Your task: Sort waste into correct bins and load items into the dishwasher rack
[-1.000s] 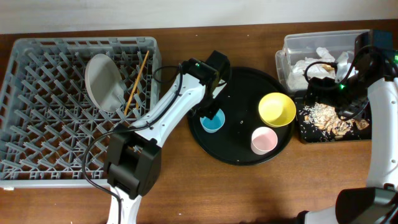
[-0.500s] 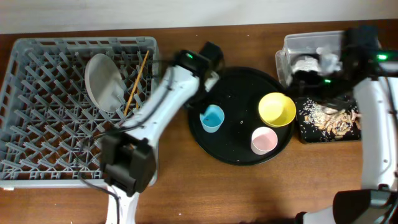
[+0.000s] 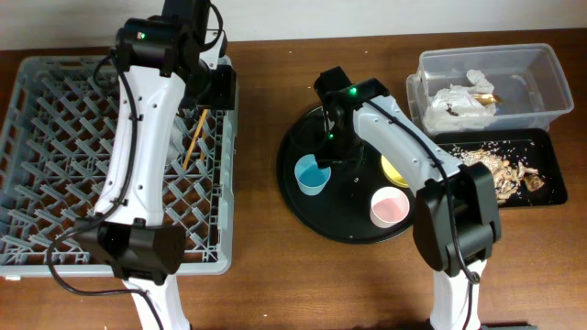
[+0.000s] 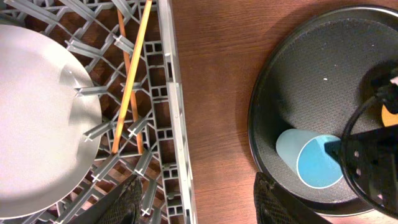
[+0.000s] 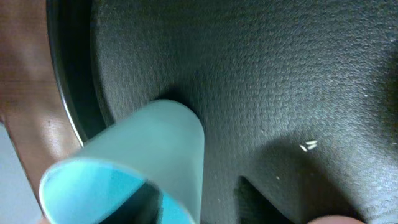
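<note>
The blue cup (image 3: 312,176) stands on the round black tray (image 3: 348,225). My right gripper (image 3: 320,166) reaches down at it. In the right wrist view the gripper (image 5: 199,199) straddles the wall of the blue cup (image 5: 143,155), one finger inside and one outside, with a gap still showing. My left gripper (image 3: 218,90) hangs open and holds nothing (image 4: 199,205) over the right rim of the dishwasher rack (image 3: 55,137). A pale plate (image 4: 37,118) and two chopsticks (image 4: 134,74) lie in the rack. The yellow bowl (image 3: 392,171) is partly hidden by the right arm. The pink cup (image 3: 389,207) stands near it.
At the back right, a clear tub (image 3: 537,87) holds crumpled white napkins (image 3: 463,99). In front of it, a shallow black tray (image 3: 543,154) carries crumbly food scraps (image 3: 503,174). Bare wooden table lies between the rack rim (image 4: 171,93) and the round tray (image 4: 298,81).
My left gripper moved away from the blue cup, opened and swung back over the rack's right edge. My right arm crossed from the tub to the blue cup, its jaws narrowing.
</note>
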Robot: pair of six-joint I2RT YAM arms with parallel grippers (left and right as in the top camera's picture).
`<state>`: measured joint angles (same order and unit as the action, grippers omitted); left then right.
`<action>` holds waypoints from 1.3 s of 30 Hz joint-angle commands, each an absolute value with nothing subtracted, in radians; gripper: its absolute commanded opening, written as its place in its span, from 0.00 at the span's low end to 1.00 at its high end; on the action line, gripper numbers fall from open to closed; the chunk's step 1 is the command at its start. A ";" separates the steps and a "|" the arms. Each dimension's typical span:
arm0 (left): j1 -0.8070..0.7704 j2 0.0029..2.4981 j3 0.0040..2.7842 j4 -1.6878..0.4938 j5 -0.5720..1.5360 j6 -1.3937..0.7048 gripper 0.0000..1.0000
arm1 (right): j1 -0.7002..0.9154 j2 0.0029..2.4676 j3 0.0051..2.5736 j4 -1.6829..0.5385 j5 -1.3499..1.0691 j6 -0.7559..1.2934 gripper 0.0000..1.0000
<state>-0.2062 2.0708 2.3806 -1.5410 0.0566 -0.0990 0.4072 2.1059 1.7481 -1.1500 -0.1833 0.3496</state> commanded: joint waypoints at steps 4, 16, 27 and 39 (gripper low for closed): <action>-0.202 2.062 2.390 -1.552 0.075 -0.109 0.57 | 0.398 2.119 1.736 -1.125 -0.120 0.357 0.04; -0.154 2.062 2.390 -1.557 1.009 0.191 0.76 | 0.013 1.840 1.696 -1.044 -1.320 -0.103 0.04; -0.208 2.062 2.128 -1.491 1.406 0.470 0.87 | 0.014 1.841 1.539 -0.722 -1.551 -0.090 0.04; -0.241 2.062 2.046 -1.423 1.531 0.470 0.80 | 0.125 1.841 1.539 -0.450 -1.422 0.185 0.04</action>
